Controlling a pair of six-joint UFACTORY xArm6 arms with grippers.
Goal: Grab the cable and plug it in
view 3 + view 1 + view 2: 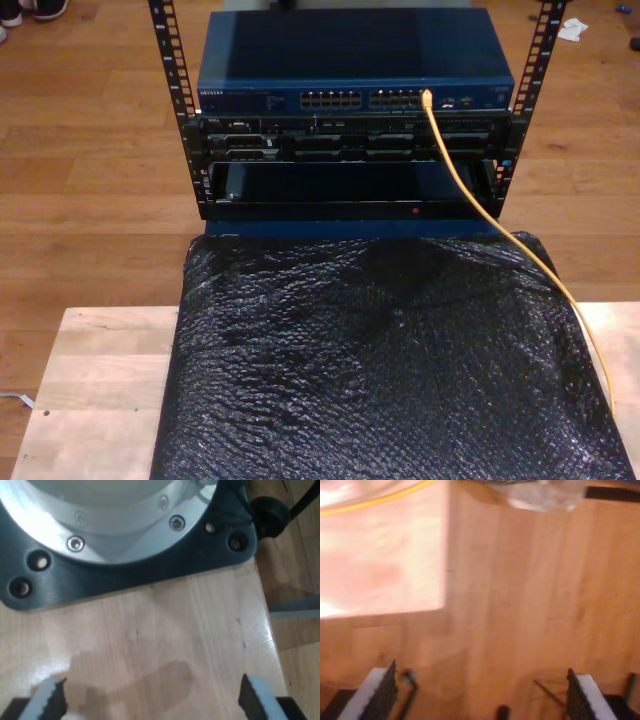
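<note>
Well beyond the spread fingertips of my second gripper, the cable is seen as a thin yellow line crossing a pale tabletop, with nothing between the jaws and wooden floor beneath them. From the exterior view, the cable is shown with one end seated in a port of the blue network switch, which is mounted in a black rack; from there it is draped down over a black bubble-wrap sheet toward the exterior view's right edge. My first gripper is held wide apart and empty above a wooden table, facing a black base plate bolted under a grey metal flange; the cable lies nowhere near its fingertips.
</note>
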